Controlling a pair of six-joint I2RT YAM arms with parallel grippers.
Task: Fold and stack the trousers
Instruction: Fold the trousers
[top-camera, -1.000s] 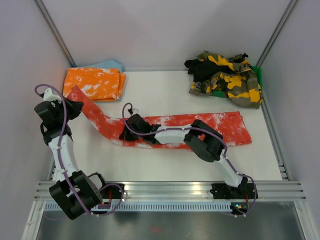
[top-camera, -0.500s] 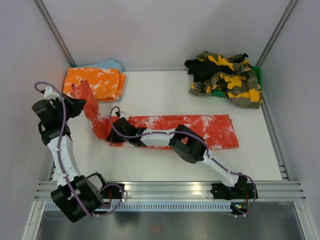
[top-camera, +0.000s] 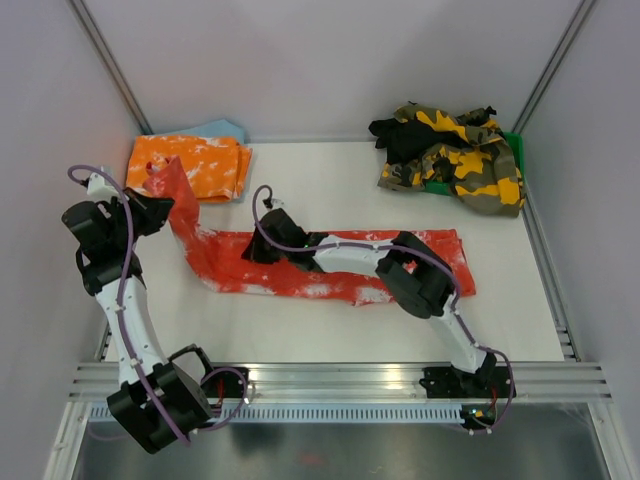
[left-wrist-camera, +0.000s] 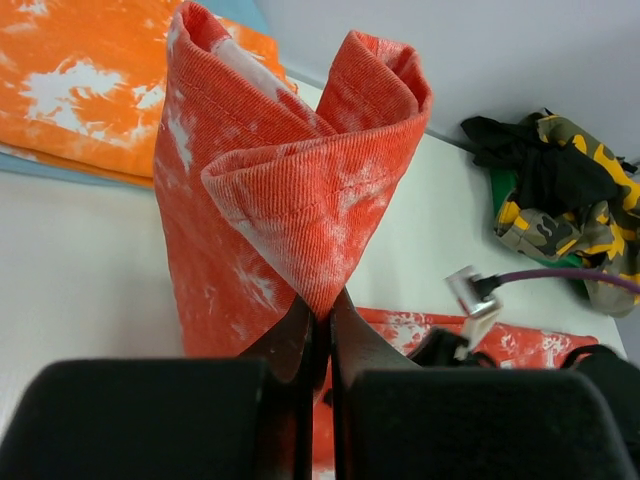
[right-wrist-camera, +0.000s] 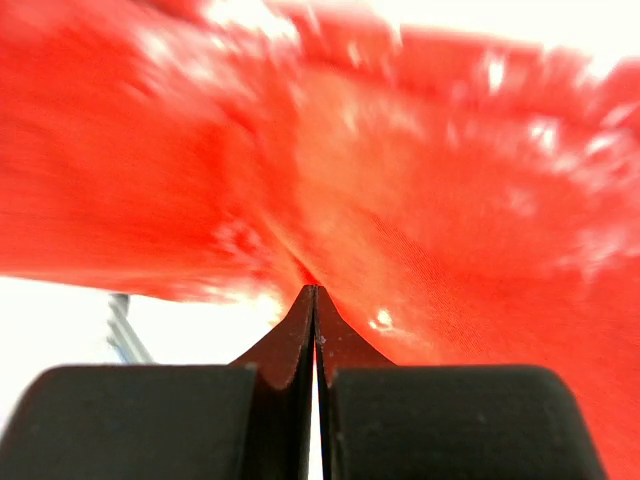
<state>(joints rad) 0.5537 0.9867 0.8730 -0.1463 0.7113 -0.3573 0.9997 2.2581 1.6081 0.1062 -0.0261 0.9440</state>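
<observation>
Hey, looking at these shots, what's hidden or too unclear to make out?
Top view: the right arm covers the middle of the red trousers; how they lie there is hidden.
Right wrist view: the cloth is blurred; creases unreadable.
Top view: the camouflage pile is tangled; garment count unclear.
Top view: a light blue item under the orange trousers shows only an edge.
</observation>
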